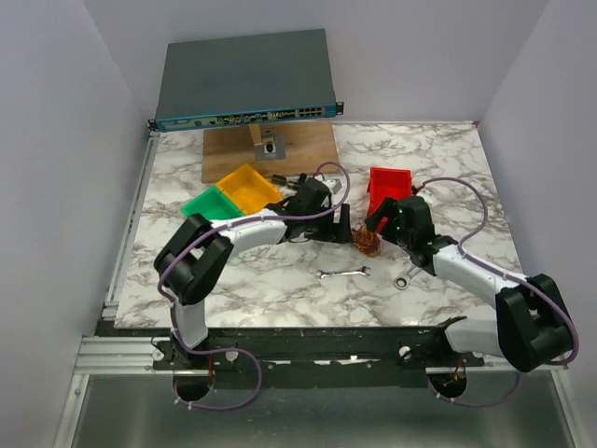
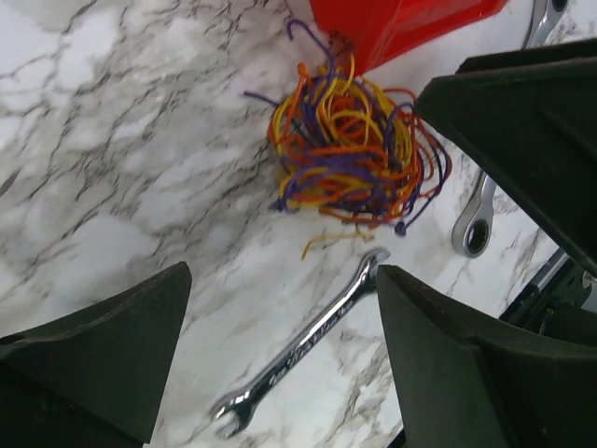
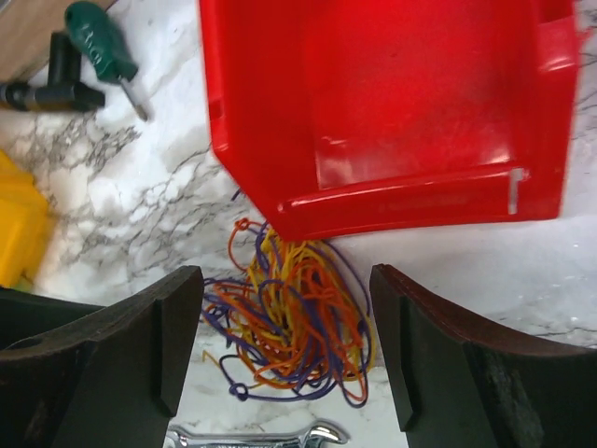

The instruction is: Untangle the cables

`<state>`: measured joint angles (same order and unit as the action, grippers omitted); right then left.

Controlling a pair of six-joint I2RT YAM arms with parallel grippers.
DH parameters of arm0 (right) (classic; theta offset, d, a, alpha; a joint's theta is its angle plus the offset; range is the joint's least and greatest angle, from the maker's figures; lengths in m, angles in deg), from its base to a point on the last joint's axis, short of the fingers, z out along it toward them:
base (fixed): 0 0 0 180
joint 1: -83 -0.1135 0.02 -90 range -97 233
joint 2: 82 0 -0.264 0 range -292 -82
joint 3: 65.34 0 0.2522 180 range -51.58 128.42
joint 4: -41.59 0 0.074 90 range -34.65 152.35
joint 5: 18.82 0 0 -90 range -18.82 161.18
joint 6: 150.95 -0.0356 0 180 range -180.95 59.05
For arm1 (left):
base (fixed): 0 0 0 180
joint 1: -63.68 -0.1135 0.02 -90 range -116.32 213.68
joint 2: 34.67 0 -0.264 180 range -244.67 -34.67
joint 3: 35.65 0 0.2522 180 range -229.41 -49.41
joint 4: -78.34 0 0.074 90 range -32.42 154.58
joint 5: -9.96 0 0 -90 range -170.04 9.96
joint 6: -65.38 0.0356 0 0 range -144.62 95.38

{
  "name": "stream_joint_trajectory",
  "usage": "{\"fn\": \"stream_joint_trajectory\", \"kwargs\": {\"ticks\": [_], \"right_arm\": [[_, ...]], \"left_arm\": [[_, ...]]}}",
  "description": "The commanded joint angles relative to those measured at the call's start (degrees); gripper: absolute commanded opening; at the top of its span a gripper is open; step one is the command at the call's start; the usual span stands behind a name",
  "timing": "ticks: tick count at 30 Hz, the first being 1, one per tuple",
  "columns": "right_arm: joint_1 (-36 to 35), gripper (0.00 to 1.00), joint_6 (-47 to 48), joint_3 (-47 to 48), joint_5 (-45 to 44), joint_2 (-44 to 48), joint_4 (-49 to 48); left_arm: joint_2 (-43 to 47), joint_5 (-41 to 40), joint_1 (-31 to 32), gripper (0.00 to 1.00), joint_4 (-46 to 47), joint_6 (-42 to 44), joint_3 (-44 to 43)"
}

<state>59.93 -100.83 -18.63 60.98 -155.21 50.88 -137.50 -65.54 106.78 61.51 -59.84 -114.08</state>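
Where the cables (image 1: 367,245) lie, a tangled orange, yellow and purple bunch near the middle of the desk (image 1: 233,280), they are found touching the red bin (image 1: 387,185). An open-ended wrench (image 1: 342,273) is seen just toward the near edge, with a ratchet wrench (image 1: 406,278) to its right. The left claw (image 1: 343,224) and right claw (image 1: 378,224) are both held spread beside the bunch, with nothing pinched. Lettering stamped on the open-ended wrench cannot be read.
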Motion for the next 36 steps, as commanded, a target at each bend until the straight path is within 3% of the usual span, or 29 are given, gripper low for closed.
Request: {"fn": "stream_joint_trajectory", "kwargs": {"ticks": [1,3,7,11,12,17,23,29,35,36], "right_arm": [[4.64,0.8,-3.89,-1.14,5.09,-0.86,-1.15],[7.2,0.79,-3.91,-0.26,8.58,-3.07,-2.19],[9.29,0.79,-4.08,3.03,9.76,-8.05,-3.39],[11.14,0.79,-4.22,6.96,9.44,-13.13,-3.98],[11.43,0.79,-3.85,7.84,9.07,-13.96,-3.99],[11.58,0.8,0.31,11.18,8.64,-14.49,-2.23],[11.26,0.8,10.55,5.33,25.33,-6.53,-6.88],[7.52,0.75,12.74,-1.04,36.15,-2.34,-13.93],[2.5,0.71,13.77,-5.39,33.41,-4.98,-20.48],[2.5,0.71,13.71,-5.61,31.93,-5.08,-20.47]], "left_arm": [[-7.11,4.15,0.77,0.8,-0.53,-3.13,-7.51],[-9.75,5.05,0.77,0.75,-0.6,-3.34,-10.03],[-13.23,7.12,0.69,0.5,0.89,-3.98,-12.86],[-13.35,7.21,-0.47,0.04,0.75,-3.93,-13.09],[-12.39,7.37,-0.84,0.0,1.0,-3.68,-12.16],[-4.07,5.05,-1.85,0.0,1.45,1.5,-4.62],[6.43,4.21,-3.88,0.0,-0.5,7.36,4.49],[11.22,3.76,-4.68,0.0,-4.38,10.22,6.64],[10.67,4.1,-5.11,0.0,0.65,10.37,9.75],[10.81,4.5,-5.18,0.06,2.21,10.27,10.61]]}}
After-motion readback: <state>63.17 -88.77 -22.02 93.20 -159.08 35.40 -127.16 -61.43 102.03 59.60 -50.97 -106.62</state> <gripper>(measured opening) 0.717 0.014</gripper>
